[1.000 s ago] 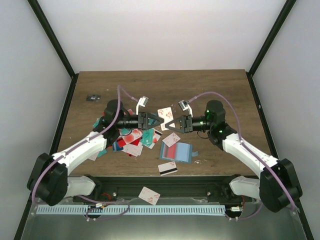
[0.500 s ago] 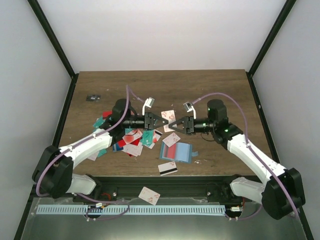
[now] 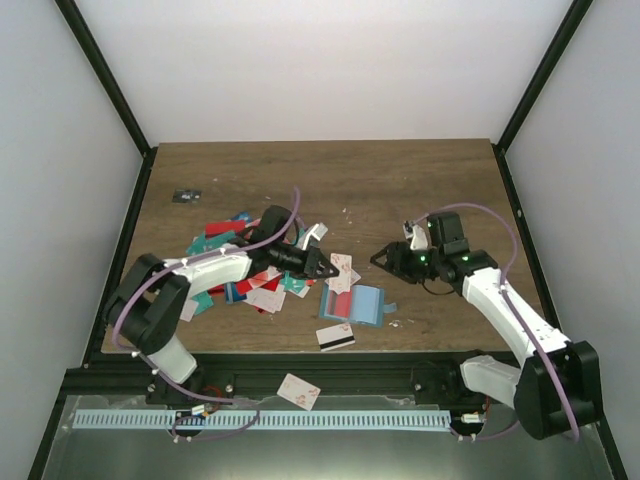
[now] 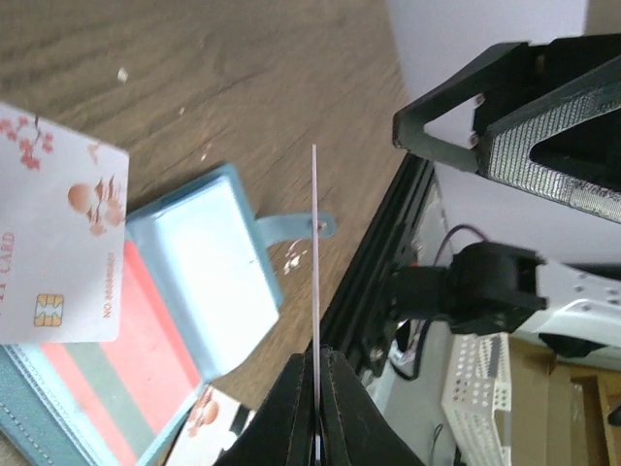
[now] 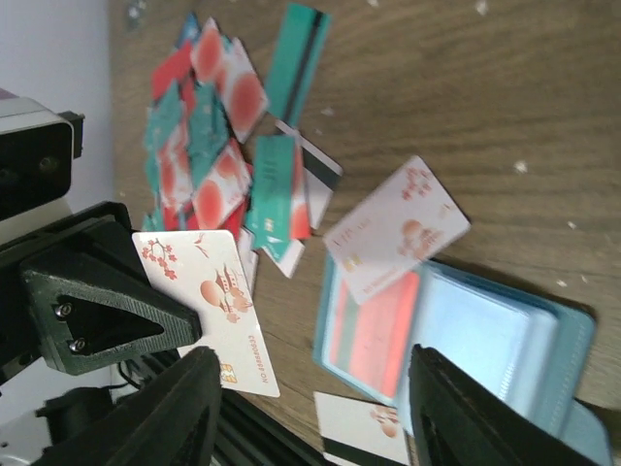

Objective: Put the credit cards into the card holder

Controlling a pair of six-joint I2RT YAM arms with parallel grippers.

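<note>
My left gripper (image 3: 326,270) is shut on a white credit card with red blotches (image 3: 342,264), just above and left of the open teal card holder (image 3: 362,305). In the left wrist view that card (image 4: 314,252) stands edge-on between the pads, over the holder (image 4: 209,282). Another white card (image 5: 398,228) lies half on the holder (image 5: 475,335). My right gripper (image 3: 385,257) is open and holds nothing, right of the held card (image 5: 209,301). A pile of red, teal and white cards (image 3: 245,270) lies to the left.
A white card with a black stripe (image 3: 335,337) lies near the table's front edge. One more card (image 3: 299,390) rests on the black rail below the table. A small dark object (image 3: 186,195) sits at the back left.
The right gripper opened, let the white card go and drew back to the right. The left gripper shut on that card and carried it down toward the holder.
</note>
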